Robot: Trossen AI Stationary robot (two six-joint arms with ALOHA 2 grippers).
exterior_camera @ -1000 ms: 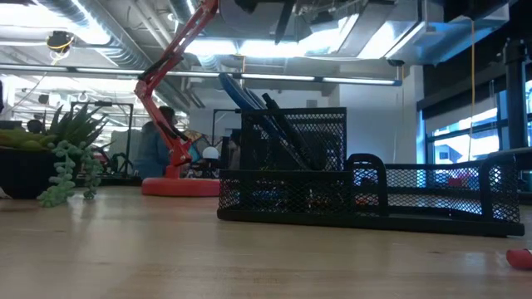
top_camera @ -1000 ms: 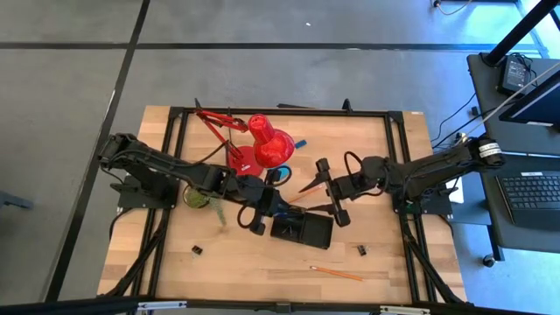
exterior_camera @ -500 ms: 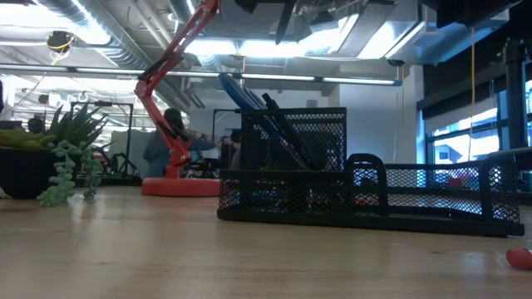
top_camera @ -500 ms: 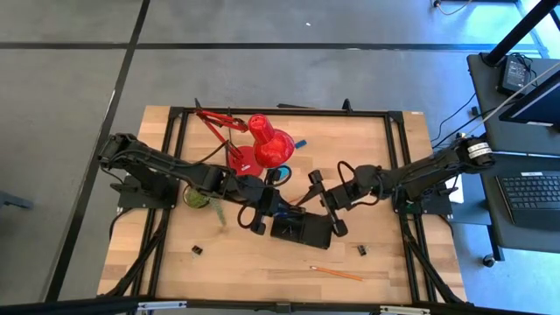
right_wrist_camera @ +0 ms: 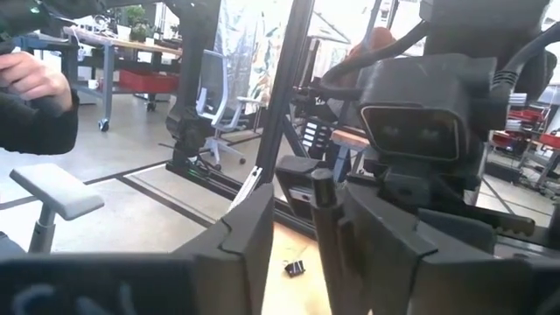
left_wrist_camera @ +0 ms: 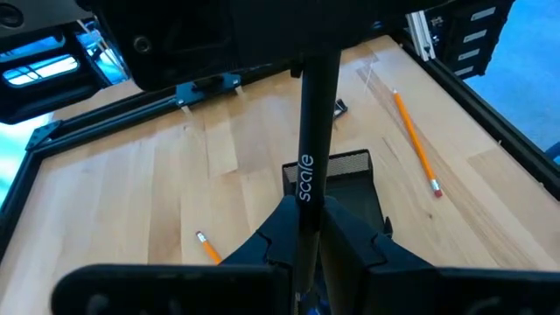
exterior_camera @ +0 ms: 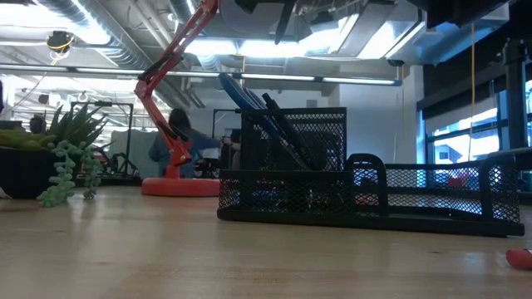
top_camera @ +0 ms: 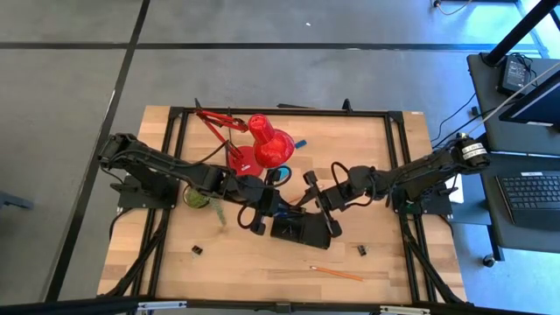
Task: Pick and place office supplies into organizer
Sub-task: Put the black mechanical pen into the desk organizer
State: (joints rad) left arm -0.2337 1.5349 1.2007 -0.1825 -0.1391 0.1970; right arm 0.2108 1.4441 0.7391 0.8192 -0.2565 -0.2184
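My left gripper (left_wrist_camera: 306, 254) is shut on a black pen (left_wrist_camera: 308, 149) printed "scale", above the black mesh organizer (top_camera: 302, 229). The pen's free end (right_wrist_camera: 322, 194) stands between the open fingers of my right gripper (right_wrist_camera: 311, 236), which has come in from the table's right; whether a finger touches it, I cannot tell. In the low view the organizer (exterior_camera: 366, 195) rests flat on the table, with blue-handled scissors and pens upright in its cup (exterior_camera: 291, 141). My left gripper pinches the pen's lower part (left_wrist_camera: 304, 229) between its two fingers. The fingers come from the table's left, slanting down, and the pen runs forward along them toward my right gripper. The pen is lifted clear, over the organizer.
The red desk lamp (top_camera: 262, 140) stands behind the grippers and a green potted plant (top_camera: 199, 199) sits under the left arm. An orange pencil (top_camera: 337, 273) and two binder clips (top_camera: 197, 251) (top_camera: 360, 250) lie near the front edge. Another pencil (left_wrist_camera: 207, 248) lies below the pen.
My right gripper has moved toward the table's left and a little down, up to the free end of the pen in my left gripper. The left gripper and the pen have stayed still.
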